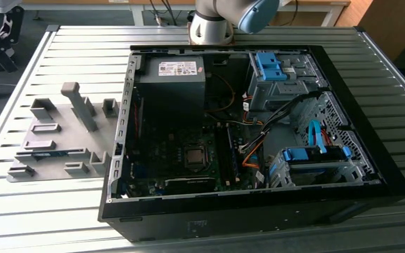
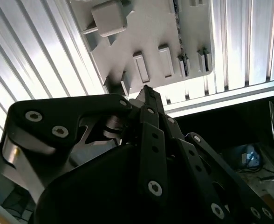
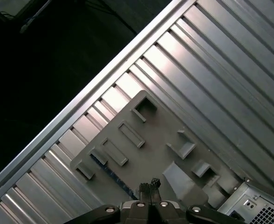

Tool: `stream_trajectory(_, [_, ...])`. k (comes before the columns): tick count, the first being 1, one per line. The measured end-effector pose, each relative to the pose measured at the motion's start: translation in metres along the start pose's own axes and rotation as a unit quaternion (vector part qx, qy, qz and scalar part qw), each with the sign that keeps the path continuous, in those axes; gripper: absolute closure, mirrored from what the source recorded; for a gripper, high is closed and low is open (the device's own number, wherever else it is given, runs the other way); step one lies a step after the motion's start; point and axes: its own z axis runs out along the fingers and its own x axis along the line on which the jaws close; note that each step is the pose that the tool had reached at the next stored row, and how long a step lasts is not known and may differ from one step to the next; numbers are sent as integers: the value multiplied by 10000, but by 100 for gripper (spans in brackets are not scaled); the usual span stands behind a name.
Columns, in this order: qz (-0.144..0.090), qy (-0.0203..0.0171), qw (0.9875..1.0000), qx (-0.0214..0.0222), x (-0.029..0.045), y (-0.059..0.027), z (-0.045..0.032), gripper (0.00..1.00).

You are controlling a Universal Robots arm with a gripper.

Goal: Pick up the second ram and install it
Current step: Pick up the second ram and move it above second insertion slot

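A ribbed metal surface [image 1: 83, 42] carries an open black computer case [image 1: 259, 221] and, just beside it, a pale grey fixture plate [image 1: 61, 121] studded with blocks and slots. The arm [image 1: 217, 21] rises from behind the case.

The second ram [image 1: 48, 154] is a long, thin, blue-green stick that stands on its edge in one of the plate's long holders. Only a narrow dark-blue strip of it is visible between the grey walls (its chips and label are too small to make out). In the first wrist view it shows as a thin blue line [image 3: 111, 172] along the plate, and in the second wrist view as a dark, speckled edge [image 2: 184, 65] between two holder blocks.

The gripper [image 2: 147, 91] hangs above the fixture plate with its black fingertips drawn together and nothing held between them; the first wrist view shows its tips [image 3: 149, 185] meeting in the same way. The ram lies below the gripper and a little to one side of its tips, well apart from them, seated in its holder and untouched.
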Motion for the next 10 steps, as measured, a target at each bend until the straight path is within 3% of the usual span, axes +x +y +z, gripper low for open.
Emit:
stream_trajectory(5, [-450,24,9990,0,0,0,6,89])
stream_trajectory(10, [-898,47,9959,-1,0,0,14,89])
